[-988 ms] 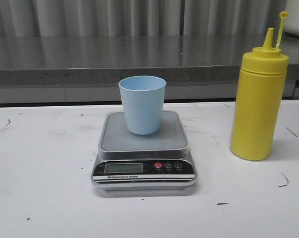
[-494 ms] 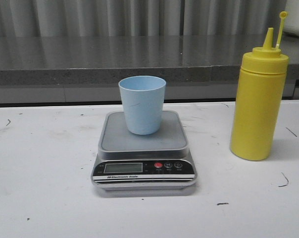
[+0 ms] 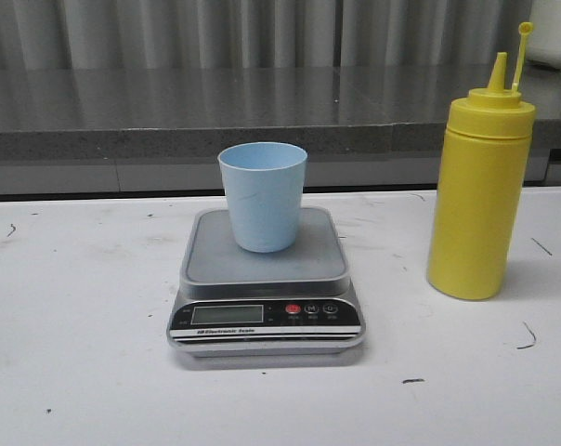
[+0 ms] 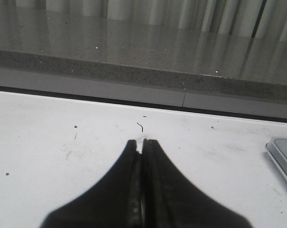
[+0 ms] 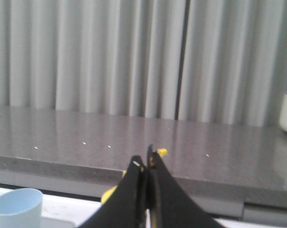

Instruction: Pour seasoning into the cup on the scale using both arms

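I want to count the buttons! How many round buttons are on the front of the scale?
3, in a row on the scale's black panel, right of the display: a red button, then two dark buttons. Others may be hidden.

I'm seeing cup: pale blue, upright, open, sitting on scale platform | scale: silver-grey, black front panel facing me, lying flat mid-worktop | seasoning bottle: yellow, standing upright to the scale's right, apart from it, tethered cap off nozzle

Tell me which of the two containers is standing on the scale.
The pale blue cup stands on the scale; the yellow bottle stands on the table beside it.
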